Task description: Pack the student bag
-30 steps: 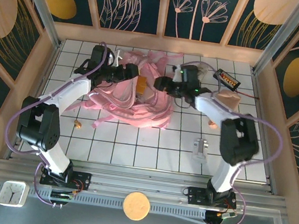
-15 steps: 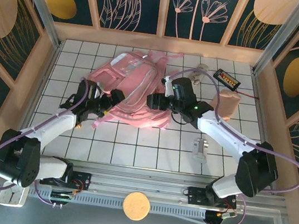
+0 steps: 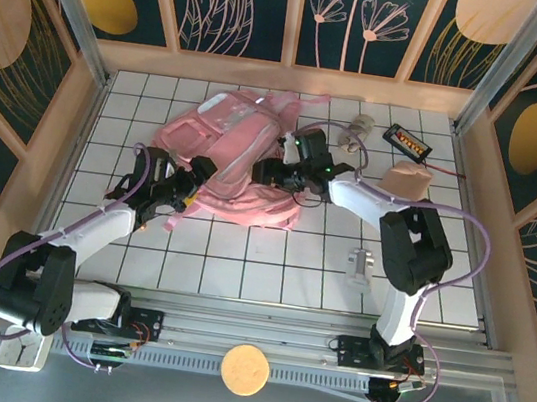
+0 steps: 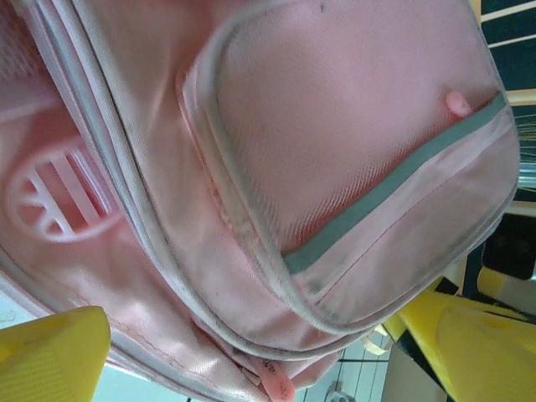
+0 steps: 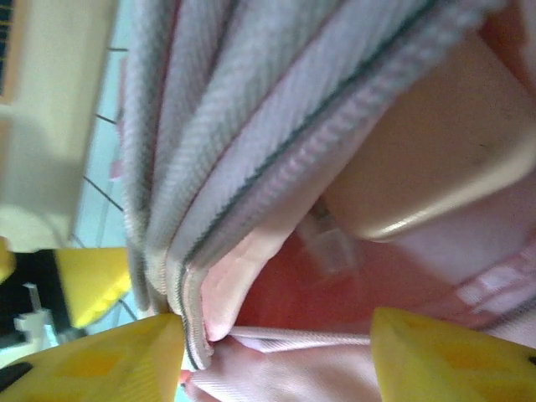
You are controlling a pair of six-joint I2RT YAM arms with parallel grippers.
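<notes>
As I judge it, the step is to get the bag (image 3: 234,130) held open so things can go in: one side steadied, the lip of the other side lifted.

My left fingers (image 3: 196,178) stand as wide as they go and hold nothing. The bag's front pocket (image 4: 335,167) lies just ahead of them and between them, and I see neither finger pressing on the cloth. I should not close on the flat of the pocket, which would likely slip out. It would be better to come down on a raised seam or zip edge just ahead, take a good fold, and hold it low against the table (image 3: 240,257) so the bag cannot drag.

My right fingers (image 3: 263,172) stand about half apart around the lip (image 5: 188,318) of the bag's mouth. The lip's folded edge touches one finger (image 5: 109,352). The other finger (image 5: 452,352) lies beside pink lining, and I cannot tell whether it touches. Nothing is pinched yet. Just past the fingertips, inside the mouth, sits a smooth beige thing (image 5: 419,167); I cannot tell what it is. I should close on the lip alone, one layer with its zip tape, clear of the beige thing. Then I should lift up and away from my left fingers, so the mouth gapes rather than the whole bag rising.
</notes>
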